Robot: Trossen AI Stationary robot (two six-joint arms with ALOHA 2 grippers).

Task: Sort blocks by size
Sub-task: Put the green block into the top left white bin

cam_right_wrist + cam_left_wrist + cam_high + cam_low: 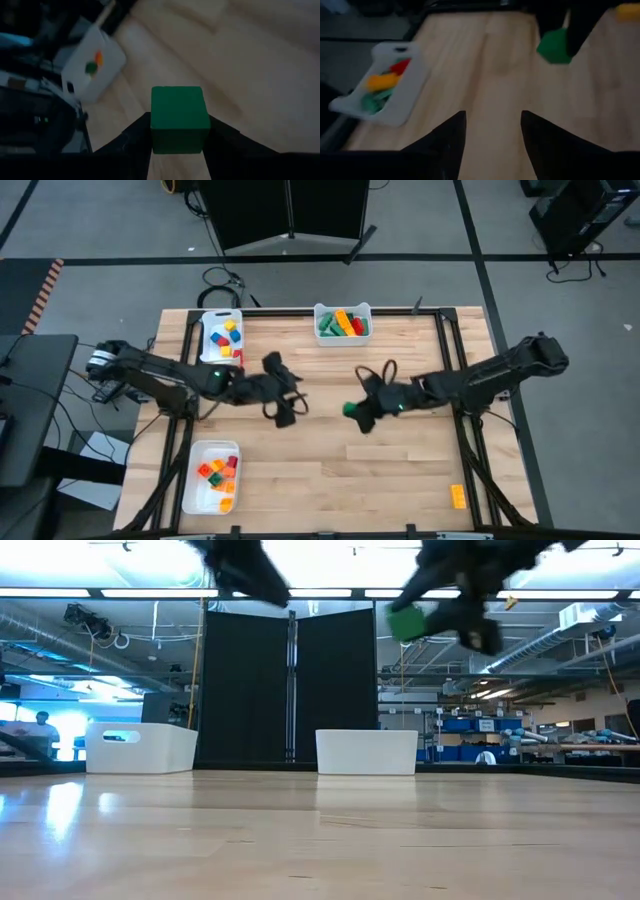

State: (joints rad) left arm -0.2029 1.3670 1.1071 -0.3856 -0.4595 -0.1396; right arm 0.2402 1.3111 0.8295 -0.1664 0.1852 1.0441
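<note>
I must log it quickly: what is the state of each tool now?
Left tool: open, holding nothing.
Right tool: closed on a green block, lifted above the table.

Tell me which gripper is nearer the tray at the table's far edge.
Right, narrowly. The right gripper, holding a green block, sits in front of the far tray. The left gripper sits further out to its left.

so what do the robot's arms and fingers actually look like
Both arms are dark, near black, built of slim jointed links. The left arm has a pale grey section near its base; the right arm is dark throughout. A black cable loops up by the right wrist. Each has two dark fingers that taper to a point.
</note>
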